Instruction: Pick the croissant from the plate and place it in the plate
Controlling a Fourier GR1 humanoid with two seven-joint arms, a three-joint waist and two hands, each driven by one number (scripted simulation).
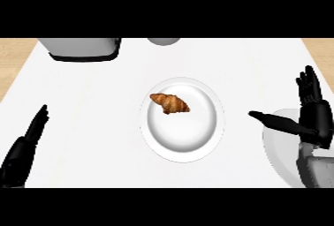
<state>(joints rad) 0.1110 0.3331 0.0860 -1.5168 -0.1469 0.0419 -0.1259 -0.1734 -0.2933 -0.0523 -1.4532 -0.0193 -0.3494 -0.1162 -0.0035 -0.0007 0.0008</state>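
Kitchen: white counter [91,110], plate [195,148], croissant [170,103].

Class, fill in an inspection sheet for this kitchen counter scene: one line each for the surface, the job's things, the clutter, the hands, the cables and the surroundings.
Surface: white counter top, with light wood showing past its far corners.
Job's things: croissant lies on the upper left part of the centre plate; a second plate sits at the right, partly hidden under the right hand.
Clutter: grey appliance with a dark base at the far left edge; a pale round object at the far edge, cut off, kind unclear.
Hands: left hand open, fingers straight, at the lower left; right hand open, thumb towards the centre plate, touching nothing.
Cables: nothing seen.
Surroundings: nothing seen beyond the counter.
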